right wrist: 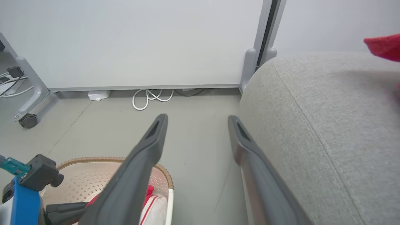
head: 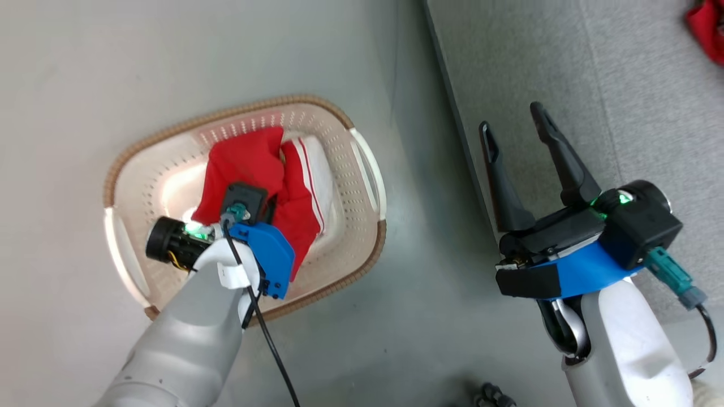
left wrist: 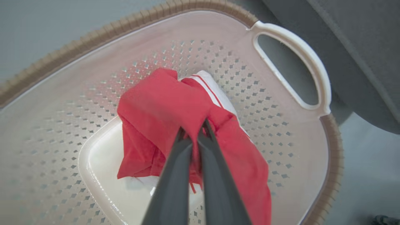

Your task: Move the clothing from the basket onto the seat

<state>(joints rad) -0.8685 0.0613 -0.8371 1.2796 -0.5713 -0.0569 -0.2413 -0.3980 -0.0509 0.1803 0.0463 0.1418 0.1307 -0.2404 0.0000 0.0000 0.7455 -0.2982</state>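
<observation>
The left gripper (left wrist: 194, 126) has its two dark fingers pinched almost together on a raised fold of the red garment (left wrist: 156, 106), so it has hold of the cloth. The tips are sunk in the fold, so I cannot tell how much fabric is actually caught. From there the garment drapes down over the floor of the cream perforated basket (left wrist: 78, 93), a bunched red mass with a white, red-striped panel on the side towards the white handle (left wrist: 293, 43). It is all inside the basket's brown woven rim. I judge the step in hand to be the pick-up: the grasp is made and the lift is not yet done. The next move calls for raising the cloth high enough for its trailing end to clear the rim, then carrying it over the handle side to the grey seat (head: 565, 68), which stands beside the basket. The right gripper (head: 512, 117) is spread wide and holds nothing. It hangs well apart from the basket, over the seat's near edge. Another red piece (head: 707, 28) lies on the seat far from the basket, cut off by the picture's edge, so what kind of garment it is stays unclear. In the head view the left wrist covers its own fingers, and whether the bundle is one garment or several is hard to make out.
</observation>
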